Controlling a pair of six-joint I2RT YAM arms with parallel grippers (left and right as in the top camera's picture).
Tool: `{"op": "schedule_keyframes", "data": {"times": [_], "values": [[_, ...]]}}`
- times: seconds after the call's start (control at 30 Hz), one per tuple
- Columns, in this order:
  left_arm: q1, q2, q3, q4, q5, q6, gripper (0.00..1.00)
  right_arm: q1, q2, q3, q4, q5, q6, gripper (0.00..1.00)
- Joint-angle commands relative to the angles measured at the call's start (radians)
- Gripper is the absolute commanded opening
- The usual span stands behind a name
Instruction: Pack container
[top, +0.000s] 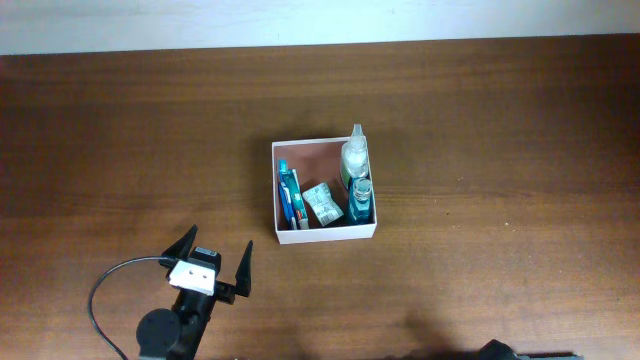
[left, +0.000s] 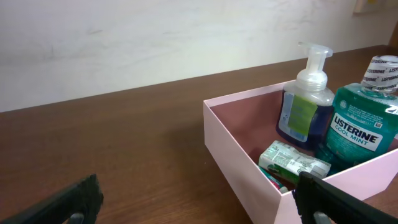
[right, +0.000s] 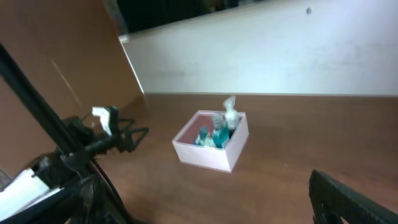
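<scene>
One container (top: 325, 235) ahead-right of open left gripper (top: 219, 240).

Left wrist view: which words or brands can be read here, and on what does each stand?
"LISTERINE COOL MINT": front label of the teal mouthwash bottle.
"LISTERINE": repeated on the cap seal of that bottle.
Label on the pump bottle: too blurred to read.
Print on the green-and-white packet: too small to read.
Walls of the container: no text visible.

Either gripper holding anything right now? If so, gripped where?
Nothing is held. The left gripper is open and empty, short of the container. The right gripper shows both fingers, with nothing on them.
</scene>
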Motion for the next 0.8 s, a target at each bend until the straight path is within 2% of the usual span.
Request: {"op": "schedule_keyframes", "data": {"times": [0.0, 0.4, 0.63, 0.77], "values": [[0.002, -0.006, -0.01, 0.003, 0.011, 0.019, 1.0, 0.008, -0.035, 0.0, 0.031, -0.034, 0.003, 0.98], [0.002, -0.006, -0.01, 0.003, 0.011, 0.019, 0.99, 0.008, -0.141, 0.001, 0.018, -0.031, 0.0, 0.98], [0.002, -0.006, -0.01, 0.003, 0.011, 0.019, 0.99, 0.01, -0.147, -0.04, -0.024, 0.073, 0.004, 0.98], [0.002, -0.006, -0.01, 0.003, 0.011, 0.019, 0.99, 0.01, -0.147, -0.074, -0.023, 0.063, 0.017, 0.98]]}}
